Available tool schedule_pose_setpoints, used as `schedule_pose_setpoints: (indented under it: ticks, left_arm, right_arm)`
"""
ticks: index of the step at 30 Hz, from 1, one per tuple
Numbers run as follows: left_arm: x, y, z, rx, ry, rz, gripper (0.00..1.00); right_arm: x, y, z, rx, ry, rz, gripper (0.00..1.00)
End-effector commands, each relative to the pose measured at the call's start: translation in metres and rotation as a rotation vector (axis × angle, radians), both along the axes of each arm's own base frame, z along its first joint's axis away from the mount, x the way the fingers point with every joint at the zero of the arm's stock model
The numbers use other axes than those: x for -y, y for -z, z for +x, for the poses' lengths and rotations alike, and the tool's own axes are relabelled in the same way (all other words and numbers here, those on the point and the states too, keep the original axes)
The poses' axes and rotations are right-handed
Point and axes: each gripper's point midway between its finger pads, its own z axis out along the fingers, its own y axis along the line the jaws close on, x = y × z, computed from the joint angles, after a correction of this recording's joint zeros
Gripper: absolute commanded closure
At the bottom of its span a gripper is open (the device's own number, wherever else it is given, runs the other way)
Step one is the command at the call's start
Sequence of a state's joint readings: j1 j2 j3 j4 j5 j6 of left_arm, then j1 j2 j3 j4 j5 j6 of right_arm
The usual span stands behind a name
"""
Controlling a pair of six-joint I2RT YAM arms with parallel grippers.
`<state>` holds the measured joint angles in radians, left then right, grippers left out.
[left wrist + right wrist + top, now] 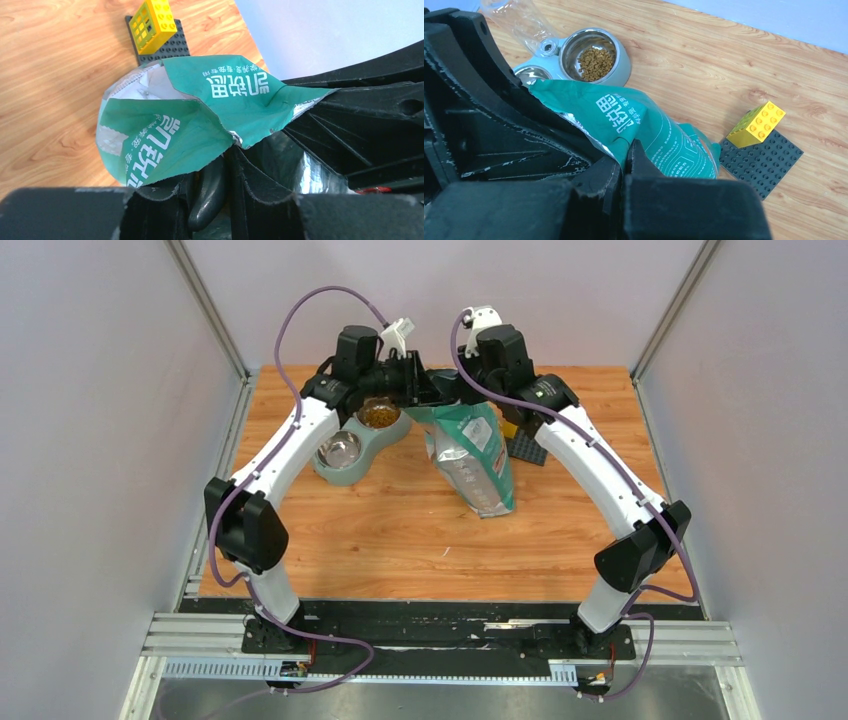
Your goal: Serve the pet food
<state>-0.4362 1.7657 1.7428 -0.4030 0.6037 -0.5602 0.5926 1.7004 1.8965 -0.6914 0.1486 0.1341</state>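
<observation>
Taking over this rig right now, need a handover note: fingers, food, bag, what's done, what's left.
Left gripper: fingers closed around a dark grey handle, apparently the scoop, at the bag's mouth.
Right gripper: fingers shut on the top edge of the bag, holding it up.
Pet food: a small heap in the far cup of the twin bowl; the near cup is empty.
Done: some kibble served.
Left: probably more scoops, then let go of the bag.

My left arm and right arm are curved white shells with black joints and looping purple cables; my left gripper and right gripper are scuffed, ribbed black plastic.
</observation>
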Motion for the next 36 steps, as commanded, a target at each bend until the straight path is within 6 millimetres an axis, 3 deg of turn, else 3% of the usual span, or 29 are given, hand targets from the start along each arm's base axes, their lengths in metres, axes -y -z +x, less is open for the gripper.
schedule_pose_setpoints:
  ticks: [1,15,28,36]
  left_arm:
    - [-0.008,-0.038,-0.022,-0.052,0.035,-0.089,1.00]
    - [-0.073,-0.095,-0.021,0.037,-0.100,-0.119,1.00]
    - [-0.106,-0.124,-0.016,0.070,-0.164,-0.248,1.00]
    - [-0.132,-0.124,-0.016,0.056,-0.223,-0.270,1.00]
  right_arm:
    - [0.015,-0.044,0.012,0.103,0.090,0.115,1.00]
    - [0.037,-0.052,0.017,0.096,0.162,0.168,1.00]
    - [0.042,-0.055,0.020,0.098,0.164,0.180,1.00]
    - [0.042,-0.057,0.019,0.101,0.162,0.183,1.00]
